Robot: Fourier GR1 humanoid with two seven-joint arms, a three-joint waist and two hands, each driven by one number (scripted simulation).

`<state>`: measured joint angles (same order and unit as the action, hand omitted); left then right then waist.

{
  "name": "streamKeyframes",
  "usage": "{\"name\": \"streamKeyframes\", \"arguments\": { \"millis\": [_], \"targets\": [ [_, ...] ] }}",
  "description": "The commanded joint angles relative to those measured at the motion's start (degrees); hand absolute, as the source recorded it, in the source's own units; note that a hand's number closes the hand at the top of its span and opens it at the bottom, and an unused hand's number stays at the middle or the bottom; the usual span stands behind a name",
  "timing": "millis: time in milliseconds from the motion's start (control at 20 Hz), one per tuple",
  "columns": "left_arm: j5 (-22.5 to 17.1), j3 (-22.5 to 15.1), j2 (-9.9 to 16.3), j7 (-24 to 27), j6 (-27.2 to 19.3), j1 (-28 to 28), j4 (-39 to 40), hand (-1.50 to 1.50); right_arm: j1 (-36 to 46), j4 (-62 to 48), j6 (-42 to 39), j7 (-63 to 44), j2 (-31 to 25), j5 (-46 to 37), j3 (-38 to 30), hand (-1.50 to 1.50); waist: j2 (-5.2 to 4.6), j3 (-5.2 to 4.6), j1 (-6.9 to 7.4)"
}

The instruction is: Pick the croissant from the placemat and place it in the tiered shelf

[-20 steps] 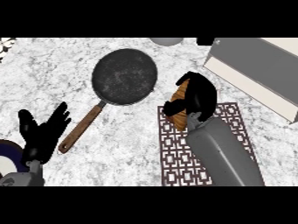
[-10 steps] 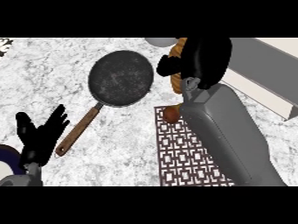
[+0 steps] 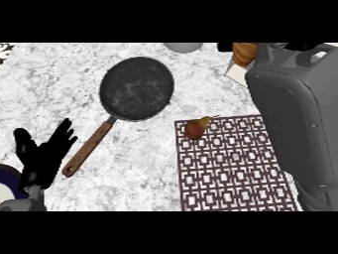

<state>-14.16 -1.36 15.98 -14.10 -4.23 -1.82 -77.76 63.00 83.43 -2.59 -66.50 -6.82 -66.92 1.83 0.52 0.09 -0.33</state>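
Brown and crusty, the croissant (image 3: 243, 53) shows only as a sliver at the top, beyond the far corner of the placemat (image 3: 234, 166), beside the grey right forearm (image 3: 303, 119). The right hand is hidden there, so whether its fingers grip the croissant cannot be told. The left hand (image 3: 43, 154) rests left of the placemat, fingers straight and spread, touching nothing. No writing is legible. A pear (image 3: 196, 128) sits on the placemat's far corner.
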Motion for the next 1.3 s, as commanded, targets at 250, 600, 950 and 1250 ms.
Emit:
{"name": "streamKeyframes", "arguments": {
  "millis": [250, 600, 950, 1250],
  "targets": [
    [1.0, 0.0, -0.9, -1.0, -0.5, -0.9, 2.0, 0.00, 9.9, -5.0, -9.5, -2.3, -8.6, 1.2, -11.9, 1.50, -0.43, -0.13, 0.36],
    [1.3, 0.6, -1.0, -1.6, 0.2, -3.1, 2.6, 0.00, 11.3, -12.5, -11.1, 6.2, -16.0, 4.7, -17.2, 1.50, -0.56, -0.12, 0.51],
    [2.7, -0.1, -2.2, -3.6, -0.9, -2.6, 0.6, 0.00, 7.7, -19.1, -8.8, 13.1, -17.6, 7.0, -17.9, 1.50, -0.59, -0.10, 0.72],
    [3.9, -0.5, -3.0, -3.5, -1.0, -1.8, 0.2, 0.00, 6.4, -27.3, -5.5, 21.9, -23.7, 7.9, -19.8, 1.50, -0.74, -0.08, 1.02]
  ]
}}
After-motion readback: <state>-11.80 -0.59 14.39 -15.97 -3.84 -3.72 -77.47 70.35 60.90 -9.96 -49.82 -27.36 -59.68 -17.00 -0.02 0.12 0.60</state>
